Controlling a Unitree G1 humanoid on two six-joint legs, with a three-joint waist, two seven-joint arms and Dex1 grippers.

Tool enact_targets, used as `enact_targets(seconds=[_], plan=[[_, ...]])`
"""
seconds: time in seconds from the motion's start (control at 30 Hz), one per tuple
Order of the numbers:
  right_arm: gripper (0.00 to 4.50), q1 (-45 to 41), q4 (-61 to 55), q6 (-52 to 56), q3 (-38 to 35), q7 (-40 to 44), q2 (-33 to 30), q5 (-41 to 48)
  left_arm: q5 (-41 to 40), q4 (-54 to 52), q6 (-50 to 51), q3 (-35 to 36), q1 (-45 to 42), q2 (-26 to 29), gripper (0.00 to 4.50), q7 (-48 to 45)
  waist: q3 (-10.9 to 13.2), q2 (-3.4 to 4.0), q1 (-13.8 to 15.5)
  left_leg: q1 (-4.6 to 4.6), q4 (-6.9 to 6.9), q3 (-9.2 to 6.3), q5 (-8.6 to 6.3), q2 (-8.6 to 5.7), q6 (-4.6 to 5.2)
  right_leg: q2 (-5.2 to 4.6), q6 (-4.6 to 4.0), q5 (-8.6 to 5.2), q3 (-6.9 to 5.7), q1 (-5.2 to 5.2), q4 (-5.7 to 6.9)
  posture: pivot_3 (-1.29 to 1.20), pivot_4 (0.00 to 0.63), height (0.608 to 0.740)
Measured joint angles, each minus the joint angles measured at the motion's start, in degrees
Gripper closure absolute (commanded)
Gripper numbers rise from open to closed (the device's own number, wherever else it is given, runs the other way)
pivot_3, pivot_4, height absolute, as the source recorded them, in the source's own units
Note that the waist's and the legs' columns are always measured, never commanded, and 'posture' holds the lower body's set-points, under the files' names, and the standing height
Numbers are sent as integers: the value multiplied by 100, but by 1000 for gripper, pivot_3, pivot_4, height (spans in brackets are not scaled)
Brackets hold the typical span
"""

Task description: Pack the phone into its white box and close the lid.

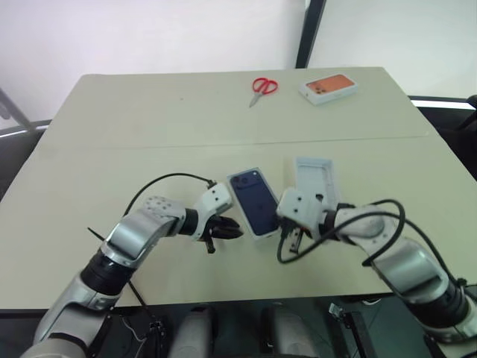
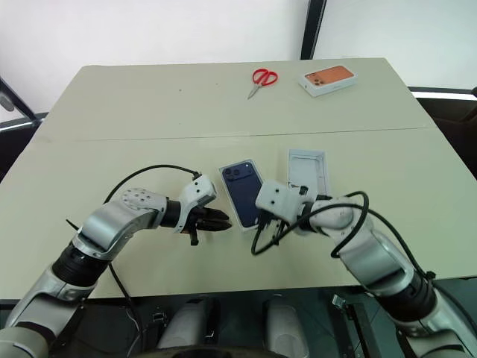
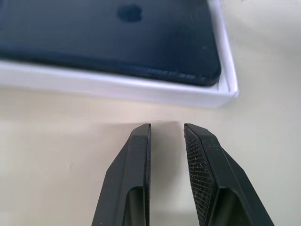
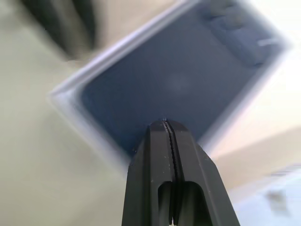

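The phone is lying flat inside the white box on the counter. The left end effector is resting just beside the box, slightly parted and grasping nothing; the right end effector is hanging over the phone, clenched and empty. The lid is sitting just beside the box — judged next: lifting it by the long edges, squaring it over the box, pressing evenly

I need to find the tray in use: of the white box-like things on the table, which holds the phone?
The white box between the grippers: the phone lies in it. The moulded insert lies bare; the orange-printed box sits far off.
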Motion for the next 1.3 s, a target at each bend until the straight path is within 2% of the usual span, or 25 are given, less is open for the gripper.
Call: enact_targets(seconds=[0.13,0.27,0.5,0.67,0.93,1.3], plan=[[4500,-220,479,-133,3,-144,56,-44,-40,3,33,137,11,78,3314,111,0,0,17,-3,3,1,0,-4,0,-7,0,0,0,2,-1,0,150,740],[4500,-276,1355,-639,410,-322,23,-477,17,168,37,273,-43,-101,3314,448,1,-1,14,-6,2,2,0,-6,0,-6,0,0,-1,-3,-1,0,150,740],[4500,-226,1661,-1090,614,-278,107,-663,150,432,27,248,-232,-457,3314,855,0,-1,3,-8,3,1,0,-5,-1,-3,0,0,-2,-6,2,0,150,740],[4500,32,1230,-999,553,-63,31,-598,175,434,24,193,-238,-596,3314,899,0,-1,23,-8,4,-1,0,-5,-1,-5,1,0,-2,-3,-1,0,150,740],[4500,580,254,-420,418,158,-235,-448,309,466,-171,-23,-303,-527,3314,605,-1,0,18,-4,5,0,0,-6,0,-5,1,0,-3,3,-1,0,150,740],[4500,892,-216,14,190,194,-474,-299,351,486,-258,-293,-405,-527,3314,206,-1,0,23,-4,5,-1,0,-7,1,-6,1,0,-5,5,-2,0,150,740]])
